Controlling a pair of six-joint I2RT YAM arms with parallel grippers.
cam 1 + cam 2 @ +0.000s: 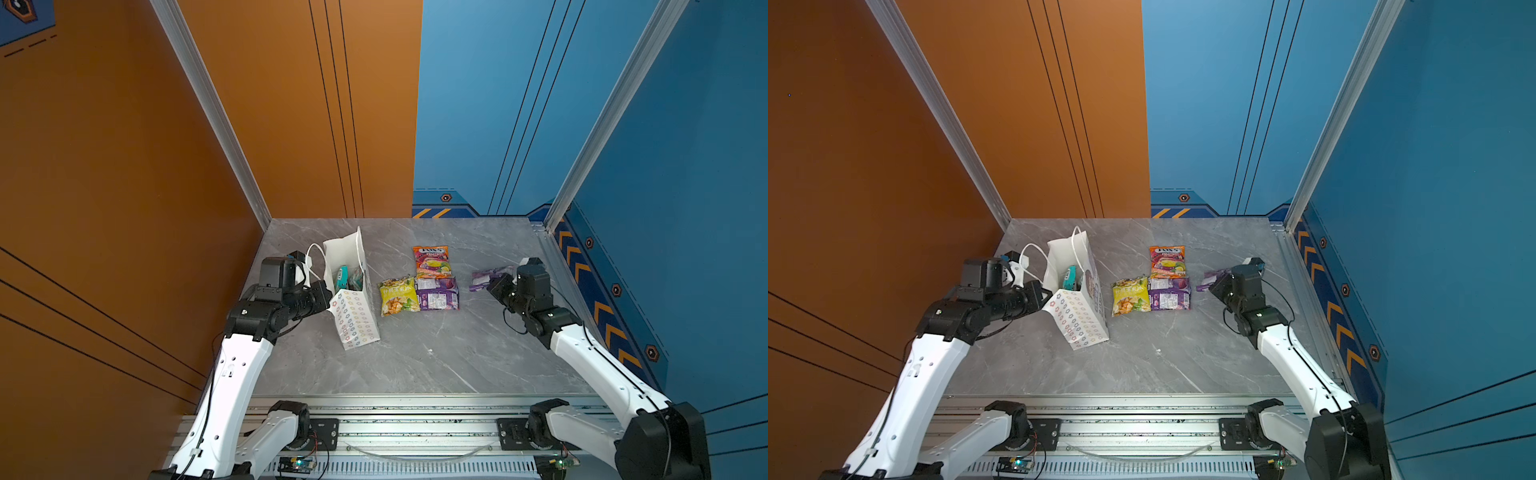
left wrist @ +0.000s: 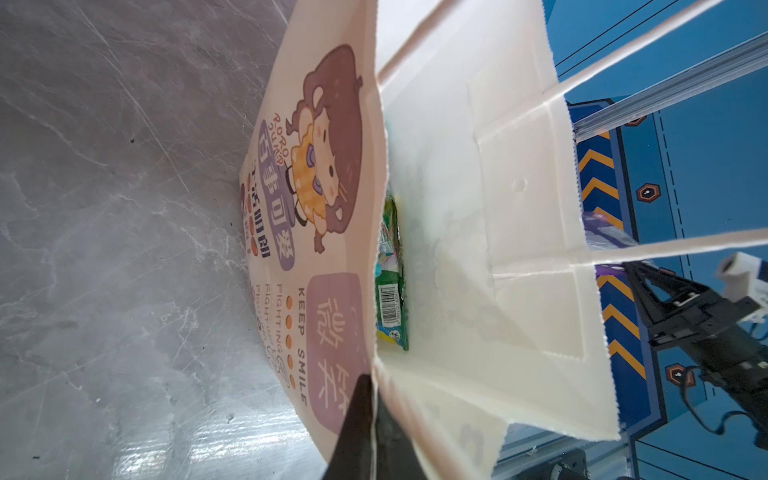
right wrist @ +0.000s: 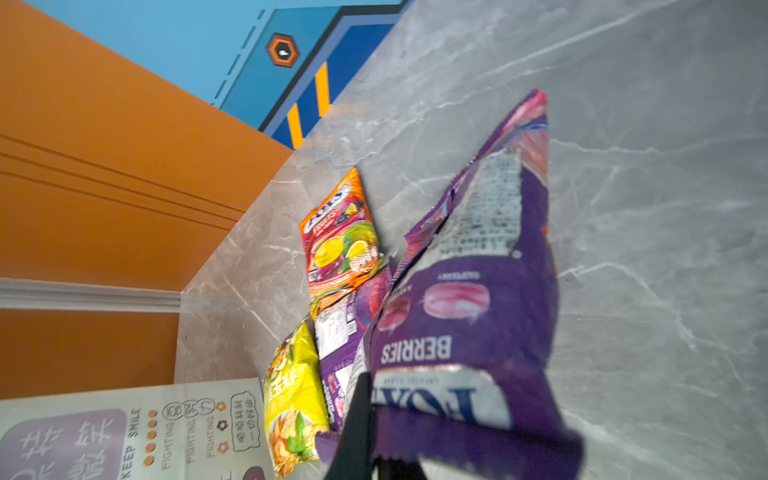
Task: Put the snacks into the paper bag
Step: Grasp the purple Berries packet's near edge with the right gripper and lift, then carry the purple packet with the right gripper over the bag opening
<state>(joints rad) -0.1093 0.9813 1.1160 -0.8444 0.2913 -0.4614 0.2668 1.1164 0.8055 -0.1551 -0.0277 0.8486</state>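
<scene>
The white paper bag [image 1: 358, 320] [image 1: 1079, 322] stands open left of centre, and its cartoon girl front [image 2: 320, 166] faces the loose snacks. My left gripper [image 1: 330, 300] [image 2: 372, 388] is shut on the bag's rim at a near corner. Inside the bag lie a teal packet [image 1: 342, 277] and a green packet [image 2: 392, 299]. My right gripper [image 1: 492, 284] [image 3: 374, 411] is shut on a purple FOX'S berries packet [image 1: 484, 276] [image 3: 478, 299], held well above the table at the right. An orange FOX'S packet [image 1: 431, 261], a yellow packet [image 1: 398, 296] and another purple packet [image 1: 438, 294] lie together mid-table.
The grey marble table [image 1: 415, 361] is walled by an orange panel [image 1: 124, 166] on the left and blue panels [image 1: 685, 208] behind and on the right. The bag's cord handles [image 1: 314, 253] hang over toward the left arm. A metal rail [image 1: 395, 415] runs along the near edge.
</scene>
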